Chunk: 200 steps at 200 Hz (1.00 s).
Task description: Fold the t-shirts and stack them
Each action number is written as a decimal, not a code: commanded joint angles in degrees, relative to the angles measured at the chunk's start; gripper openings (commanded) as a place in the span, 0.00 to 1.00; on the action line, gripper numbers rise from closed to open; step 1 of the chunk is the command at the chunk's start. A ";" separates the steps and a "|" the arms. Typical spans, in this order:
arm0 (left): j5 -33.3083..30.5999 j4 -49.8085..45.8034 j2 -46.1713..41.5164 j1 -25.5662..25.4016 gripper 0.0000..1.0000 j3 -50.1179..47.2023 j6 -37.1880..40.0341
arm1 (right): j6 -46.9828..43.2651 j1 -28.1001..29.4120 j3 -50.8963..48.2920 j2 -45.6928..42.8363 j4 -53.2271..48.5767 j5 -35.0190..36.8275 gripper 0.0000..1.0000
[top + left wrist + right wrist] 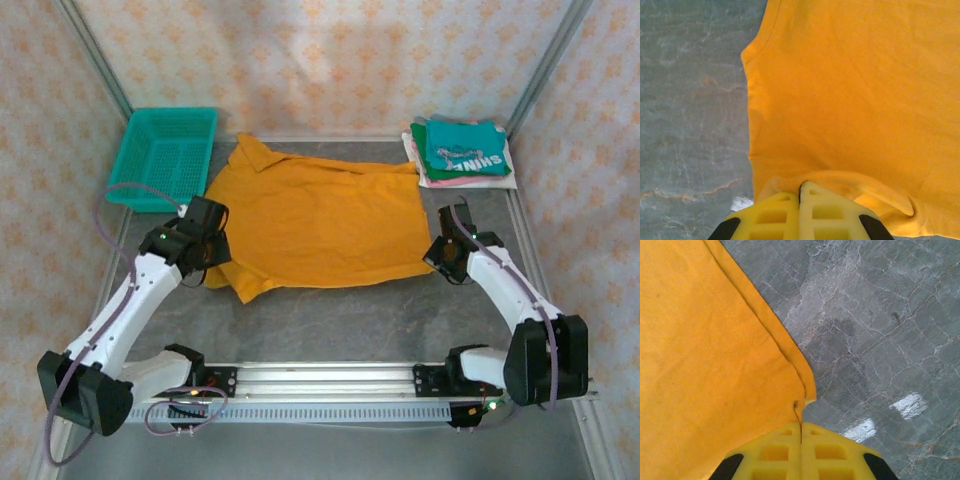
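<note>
The orange shirt (320, 225) lies spread out mid-table, mostly flat with soft wrinkles, plain orange facing up. One sleeve pokes toward the far left, by the basket (165, 155). Its near-left part is rumpled and folded over on itself. The left gripper (800, 187) is clamped tight on that bunched edge (cloth puckers right at the yellow fingertips). The right gripper (801, 424) pinches the near-right hem corner, jaws closed, and the stitched hem runs away from it over the grey marbled table (880, 340). Over in the far right corner sits the stack (460, 152) of folded shirts: teal with white lettering on top, pink and white edges peeking out underneath.
</note>
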 commanded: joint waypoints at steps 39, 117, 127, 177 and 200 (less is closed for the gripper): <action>0.71 -1.99 7.15 3.35 0.00 10.75 12.02 | -3.33 -0.08 5.05 3.77 -1.61 1.69 0.00; 0.96 0.67 17.00 6.06 0.00 16.82 17.53 | -4.49 -0.17 8.43 10.94 -0.21 1.45 0.00; 0.57 1.11 18.01 6.14 0.00 17.61 17.82 | -4.36 -0.30 8.35 11.38 0.07 1.60 0.00; -2.05 0.18 22.74 6.31 0.00 22.04 18.90 | -4.36 -0.68 9.97 12.52 1.37 2.05 0.00; -3.19 0.53 23.79 6.50 0.00 23.16 18.72 | -4.62 -0.65 11.76 14.42 1.45 1.87 0.00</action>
